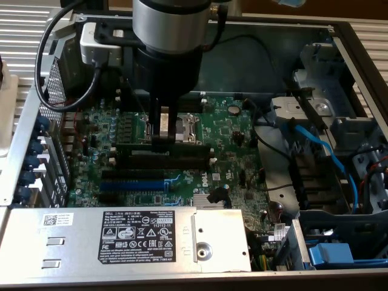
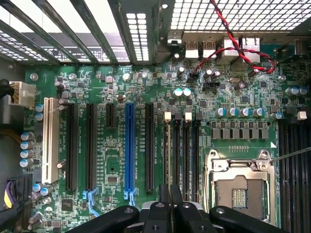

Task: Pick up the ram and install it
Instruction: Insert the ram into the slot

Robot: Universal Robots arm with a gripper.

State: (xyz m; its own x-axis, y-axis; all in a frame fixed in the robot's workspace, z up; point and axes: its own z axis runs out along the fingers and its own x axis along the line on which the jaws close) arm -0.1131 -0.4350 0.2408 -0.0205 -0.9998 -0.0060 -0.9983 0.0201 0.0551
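We see the gripper (image 1: pixel 161 140) fingers pinched almost closed on the ram (image 1: pixel 133 145), held mid-length right at the fingertips, its long axis lined up along the black memory slots (image 1: pixel 182 162) directly below; seated or not, we can't tell

Computer case (image 1: pixel 267 60) on ribbed surface (image 1: pixel 24 27)

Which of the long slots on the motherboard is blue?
The blue expansion slot, flanked by black slots; every other long slot is black except one white slot.
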